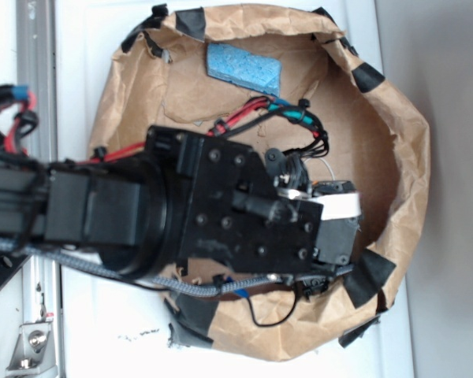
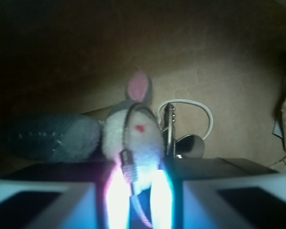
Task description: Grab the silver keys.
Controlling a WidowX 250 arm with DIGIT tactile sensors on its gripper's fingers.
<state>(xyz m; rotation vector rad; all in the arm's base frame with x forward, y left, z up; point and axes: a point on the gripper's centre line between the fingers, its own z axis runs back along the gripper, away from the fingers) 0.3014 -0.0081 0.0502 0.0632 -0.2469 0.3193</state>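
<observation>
1. The hand (image 2: 136, 200) hangs low inside the brown paper bin (image 1: 394, 157); I cannot tell whether it grips anything.
2. The silver keys (image 2: 174, 138) lie just beyond the fingers, beside the plush mouse (image 2: 133, 129).
3. A blue sponge (image 1: 243, 67) lies well apart.

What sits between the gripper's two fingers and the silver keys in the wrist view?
In the wrist view, the plush mouse fills the gap between the gripper fingers; the silver keys lie just right of it, touching.

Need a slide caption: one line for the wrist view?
Wrist view: end effector low over a plush mouse, silver keys right beside it on brown paper.
</observation>
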